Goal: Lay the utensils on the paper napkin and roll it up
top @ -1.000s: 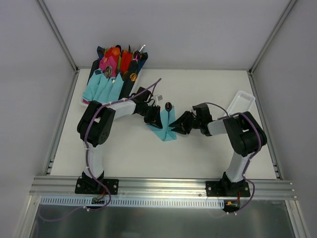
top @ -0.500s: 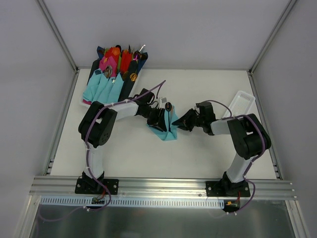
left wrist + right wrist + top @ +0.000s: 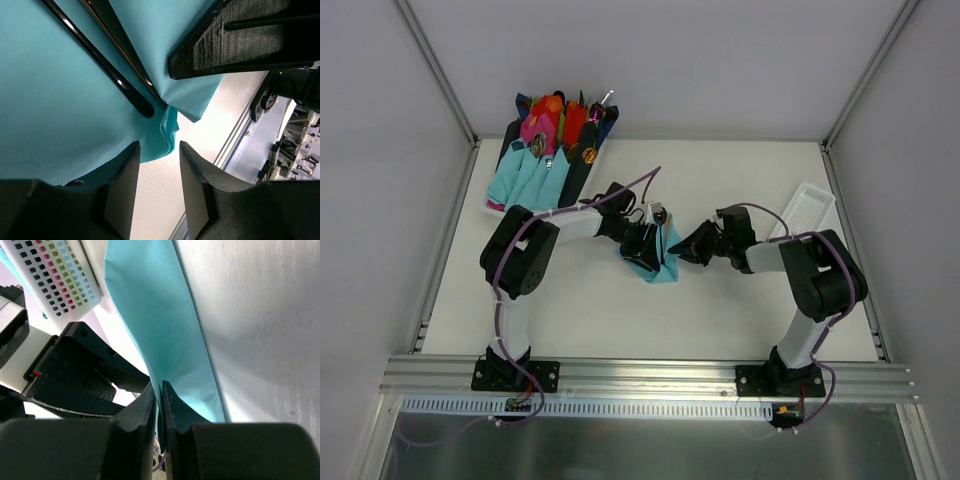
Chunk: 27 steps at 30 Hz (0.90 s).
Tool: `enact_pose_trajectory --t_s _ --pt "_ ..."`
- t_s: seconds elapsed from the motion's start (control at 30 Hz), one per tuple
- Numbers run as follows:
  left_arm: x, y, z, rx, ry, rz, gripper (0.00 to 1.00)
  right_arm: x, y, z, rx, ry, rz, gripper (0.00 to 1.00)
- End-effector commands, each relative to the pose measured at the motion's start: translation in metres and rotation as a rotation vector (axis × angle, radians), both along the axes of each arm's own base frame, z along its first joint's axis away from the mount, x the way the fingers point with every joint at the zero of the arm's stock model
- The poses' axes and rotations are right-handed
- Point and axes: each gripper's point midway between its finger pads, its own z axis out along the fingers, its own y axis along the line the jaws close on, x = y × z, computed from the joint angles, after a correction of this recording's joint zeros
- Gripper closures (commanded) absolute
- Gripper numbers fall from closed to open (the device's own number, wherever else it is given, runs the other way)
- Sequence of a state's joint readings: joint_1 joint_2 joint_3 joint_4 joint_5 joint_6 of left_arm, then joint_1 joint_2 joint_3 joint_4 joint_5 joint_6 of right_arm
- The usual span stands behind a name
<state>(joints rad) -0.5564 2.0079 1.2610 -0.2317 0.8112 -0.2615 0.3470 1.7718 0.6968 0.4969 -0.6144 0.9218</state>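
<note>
The teal paper napkin point(image 3: 665, 265) lies mid-table, partly folded over. In the left wrist view the napkin point(image 3: 45, 100) fills the upper left, and two dark slim utensils point(image 3: 102, 62) lie on it, running diagonally into the fold. My left gripper point(image 3: 157, 172) is open right at the napkin's lower edge, with only bare table between its fingers. From above, the left gripper point(image 3: 648, 250) covers the napkin's left part. My right gripper point(image 3: 161, 397) is shut on the napkin's point(image 3: 160, 315) raised edge. From above, the right gripper point(image 3: 685, 250) is at the napkin's right side.
A tray point(image 3: 498, 200) at the back left holds several rolled napkins in teal, pink, red and navy. A white perforated basket point(image 3: 808, 205) sits at the right edge. Metal frame rails point(image 3: 445, 240) border the table.
The left gripper opened and shifted right over the napkin. The right gripper closed on the napkin's right edge, and the napkin bunched narrower.
</note>
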Motion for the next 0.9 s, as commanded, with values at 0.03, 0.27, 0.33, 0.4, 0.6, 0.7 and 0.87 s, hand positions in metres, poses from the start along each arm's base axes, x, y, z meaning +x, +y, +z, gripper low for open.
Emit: enact_pose_trajectory --t_s 0.03,0.27,0.33,0.4,0.6,0.7,0.87 --pt "-0.011 -0.007 0.023 -0.057 -0.06 -0.064 0.62 0.003 0.0 0.012 0.014 -0.048 0.01 0.89" --pt "-0.005 -0.012 0.02 -0.035 -0.083 -0.055 0.74 0.003 0.0 0.012 0.016 -0.046 0.013 0.89" --pt "-0.001 -0.014 0.018 -0.03 -0.081 -0.047 0.8 0.002 0.0 0.012 0.017 -0.046 0.014 0.89" --pt "0.001 -0.015 0.017 -0.022 -0.08 -0.038 0.84 0.002 0.0 0.012 0.018 -0.044 0.015 0.89" --pt "0.012 -0.018 0.016 -0.014 -0.093 -0.021 0.93 0.0 0.0 0.009 0.017 -0.037 0.019 0.91" --pt "0.017 -0.02 0.015 -0.013 -0.099 -0.017 0.96 -0.001 0.001 0.009 0.019 -0.035 0.025 0.92" --pt "0.02 -0.022 0.008 -0.003 -0.086 -0.012 0.98 -0.003 0.0 0.006 0.017 -0.029 0.027 0.93"
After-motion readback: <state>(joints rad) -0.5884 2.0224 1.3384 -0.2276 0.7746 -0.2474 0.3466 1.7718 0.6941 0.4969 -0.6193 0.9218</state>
